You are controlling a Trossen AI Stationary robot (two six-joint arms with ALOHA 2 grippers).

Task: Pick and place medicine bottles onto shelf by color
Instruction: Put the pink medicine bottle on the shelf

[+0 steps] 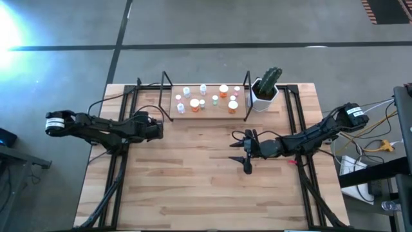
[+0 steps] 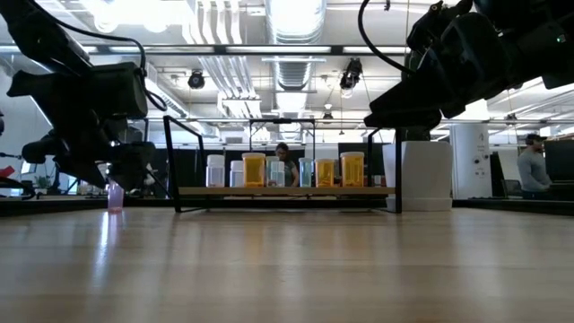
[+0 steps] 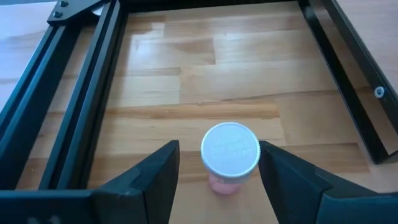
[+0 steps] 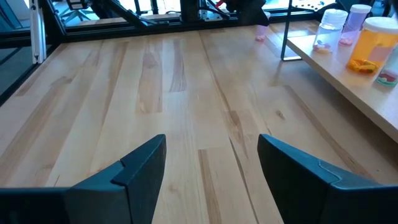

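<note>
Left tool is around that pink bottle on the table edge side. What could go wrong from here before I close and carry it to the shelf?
1. The pink bottle stands between the left tool's open fingers with gaps on both sides; an uneven close may tip it.
2. The shelf already looks crowded with bottles, so placing may knock a neighbour.
3. The shelf's black upright stands on the left arm's side and could be clipped.
</note>
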